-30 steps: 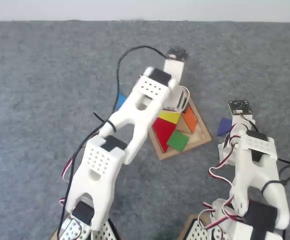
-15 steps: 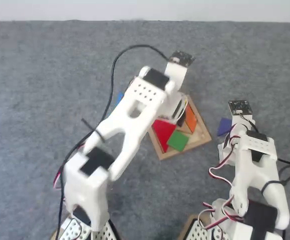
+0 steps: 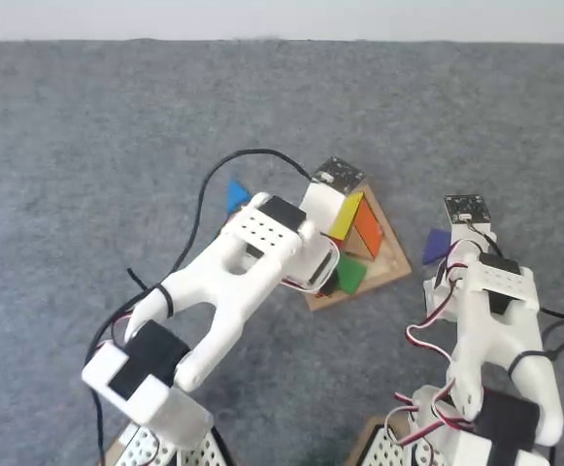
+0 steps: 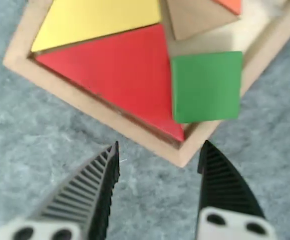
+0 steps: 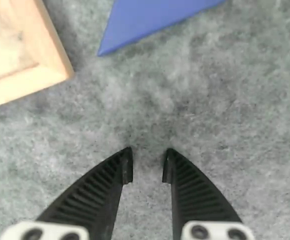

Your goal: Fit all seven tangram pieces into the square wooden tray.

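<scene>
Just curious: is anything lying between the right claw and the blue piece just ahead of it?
Nothing visible: only bare carpet separates the right gripper from the blue piece. The wooden tray's corner sits off to one side.

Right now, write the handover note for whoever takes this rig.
Left end effector: open, empty, by a corner of the tray.
Right end effector: slightly open, empty, above the carpet near the dark blue piece.
Done: yellow triangle, red triangle, green square and orange parallelogram are in the tray.
To do: the light blue piece and dark blue piece lie on the carpet, on opposite sides of the tray; bare wood shows inside.
</scene>
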